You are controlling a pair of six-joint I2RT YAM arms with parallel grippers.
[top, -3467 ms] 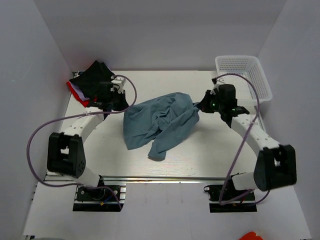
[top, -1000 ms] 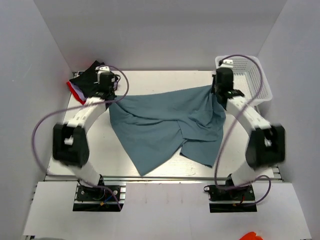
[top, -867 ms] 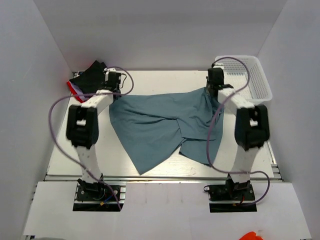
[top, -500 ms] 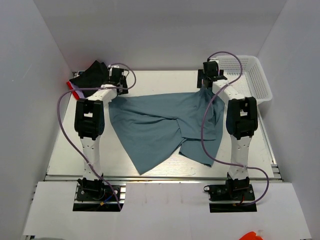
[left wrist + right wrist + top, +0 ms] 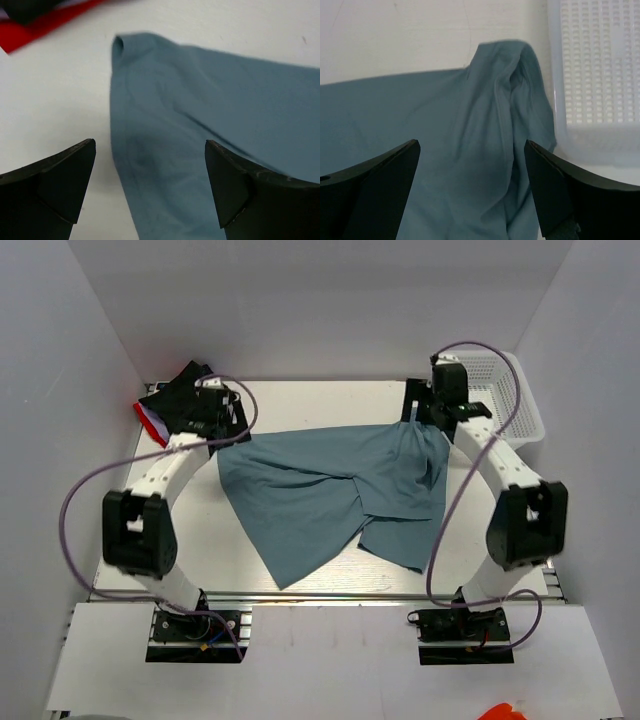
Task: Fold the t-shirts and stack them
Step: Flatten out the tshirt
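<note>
Across the middle of the table [image 5: 180, 530], seen from above, the dusty blue-teal shirt [image 5: 330, 495] lies spread and wrinkled, with a fold running through its centre and one point reaching toward the near edge. The black shirt [image 5: 182, 392] sits bunched at the far left corner over a red shirt [image 5: 150, 426], and the white mesh basket [image 5: 500, 390] stands at the far right. Only the wrist cameras show the fingers plainly. The left gripper [image 5: 150, 144] hovers with its jaws wide apart above the blue-teal shirt's far left corner (a small rolled tip of cloth, near the red fabric), holding nothing. The right gripper [image 5: 471, 142] hangs just as wide and empty over the bunched far right corner, which lies just beside the basket's wall. Both arms reach forward from their bases and bend inward, each wrist over one far corner of the shirt, with purple cables [image 5: 75, 530] looping beside them.
</note>
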